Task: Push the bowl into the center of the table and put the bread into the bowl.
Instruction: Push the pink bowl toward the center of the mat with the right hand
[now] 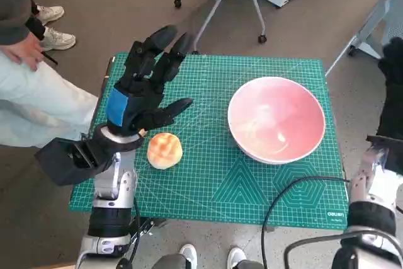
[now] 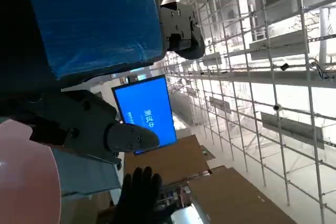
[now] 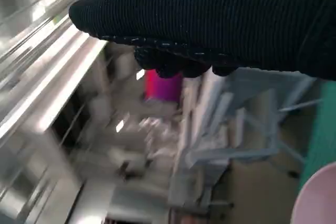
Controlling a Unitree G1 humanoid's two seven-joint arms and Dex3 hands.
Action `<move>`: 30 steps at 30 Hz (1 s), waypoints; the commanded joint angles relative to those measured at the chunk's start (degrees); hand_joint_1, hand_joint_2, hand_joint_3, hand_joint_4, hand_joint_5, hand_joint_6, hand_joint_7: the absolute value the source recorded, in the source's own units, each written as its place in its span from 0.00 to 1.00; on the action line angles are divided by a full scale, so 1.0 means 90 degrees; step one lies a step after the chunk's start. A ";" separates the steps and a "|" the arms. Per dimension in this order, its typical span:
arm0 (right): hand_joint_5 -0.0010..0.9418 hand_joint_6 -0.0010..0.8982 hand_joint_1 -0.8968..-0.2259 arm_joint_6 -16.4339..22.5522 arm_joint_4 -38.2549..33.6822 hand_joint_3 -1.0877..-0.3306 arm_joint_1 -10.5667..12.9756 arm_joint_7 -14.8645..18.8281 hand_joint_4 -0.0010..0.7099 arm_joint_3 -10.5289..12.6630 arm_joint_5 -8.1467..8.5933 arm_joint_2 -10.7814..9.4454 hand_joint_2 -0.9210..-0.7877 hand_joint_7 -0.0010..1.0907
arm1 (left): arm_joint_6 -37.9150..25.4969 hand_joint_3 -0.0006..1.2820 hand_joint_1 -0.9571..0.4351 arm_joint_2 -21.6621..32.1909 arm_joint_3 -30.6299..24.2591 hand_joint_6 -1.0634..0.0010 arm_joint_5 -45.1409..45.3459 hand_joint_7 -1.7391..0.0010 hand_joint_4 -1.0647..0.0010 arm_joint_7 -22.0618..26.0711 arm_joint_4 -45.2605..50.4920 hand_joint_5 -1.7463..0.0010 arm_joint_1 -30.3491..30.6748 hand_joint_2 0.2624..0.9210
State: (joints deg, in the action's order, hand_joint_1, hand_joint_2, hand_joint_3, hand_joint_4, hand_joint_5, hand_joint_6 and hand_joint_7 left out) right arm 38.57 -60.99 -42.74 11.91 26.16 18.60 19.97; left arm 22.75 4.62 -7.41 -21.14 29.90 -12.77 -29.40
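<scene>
Two steps, neither finished, by the look of it. Green cutting mat (image 1: 214,181) covers the table; pink bowl (image 1: 276,119) sits upright on its right half, mouth up, nothing in it, near the right edge rather than the middle, so the push to centre seems yet to be done. Bowl is round, no long axis to speak of. Left hand (image 1: 141,89) is raised over the mat's left part, blue-taped back toward the head camera, fingers spread and extended away from the robot, holding nothing. Right hand (image 1: 395,86) shows only at the far right edge of the head view, off the mat and apart from the bowl; its wrist view shows the gloved fingers (image 3: 178,61) curled somewhat under, nothing seen in them, but whether fully closed I cannot tell. Bread (image 1: 164,150), a small golden bun, rests on the mat's left half just below the left hand, well apart from the bowl; nearly round, no clear pointing direction. It remains to be picked up and placed.
</scene>
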 commanded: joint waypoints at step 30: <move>0.02 0.16 0.51 -0.1709 -0.1521 0.31 -0.0260 -0.0369 0.17 0.0165 -0.0001 -0.1078 0.00 0.25 | 0.0109 0.20 0.53 0.0328 -0.0142 1.00 0.0040 0.66 0.78 -0.0133 0.0263 1.00 0.0172 0.97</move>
State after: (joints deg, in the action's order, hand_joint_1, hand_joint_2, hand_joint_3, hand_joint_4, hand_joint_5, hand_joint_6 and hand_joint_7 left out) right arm 25.00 -73.74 -44.92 9.46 27.19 18.29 11.44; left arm 23.99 6.84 -8.28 -20.50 28.91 -11.83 -28.88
